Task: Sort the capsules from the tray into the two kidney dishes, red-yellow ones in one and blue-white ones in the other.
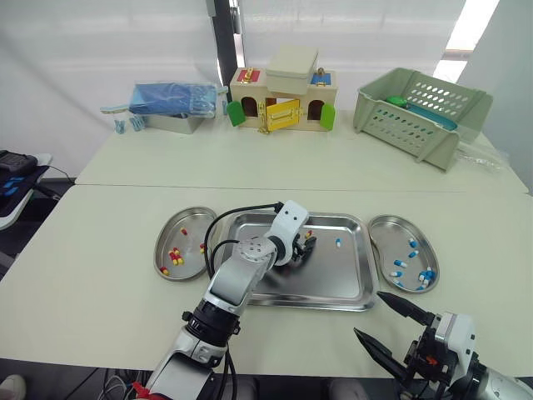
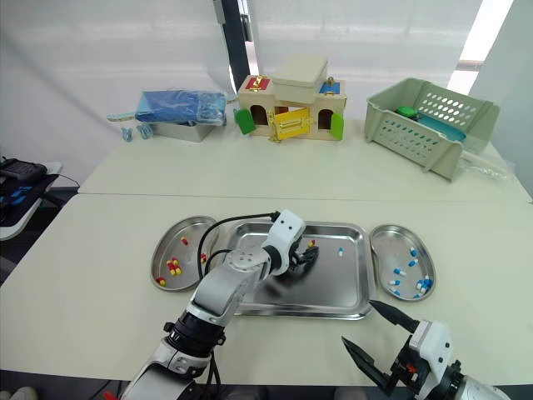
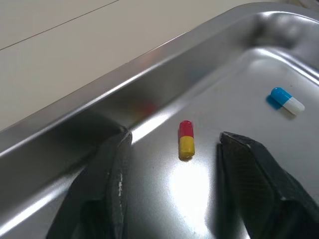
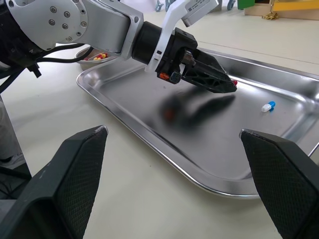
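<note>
The right hand [image 1: 367, 312] hangs over the surface off the tray's [image 1: 310, 303] near right corner, fingers spread wide and empty. Inside the tray, toward its far rim, the left hand [image 1: 305, 247] is lowered with its fingers moderately apart, holding nothing. A red-yellow capsule [image 3: 186, 140] lies flat on the tray floor between the fingertips and slightly ahead of them. A blue-white capsule [image 3: 287, 100] lies apart, further toward the tray's right side.

Risks:
- The capsule is smooth and rounded on polished steel, so an off-centre closure would likely flick it against the tray wall.
- Fingertips pressed too low could scrape and shift the tray.
- A weak pinch may drop the capsule short of the kidney dish [image 1: 193, 225] left of the tray, which holds the red-yellow ones.
</note>
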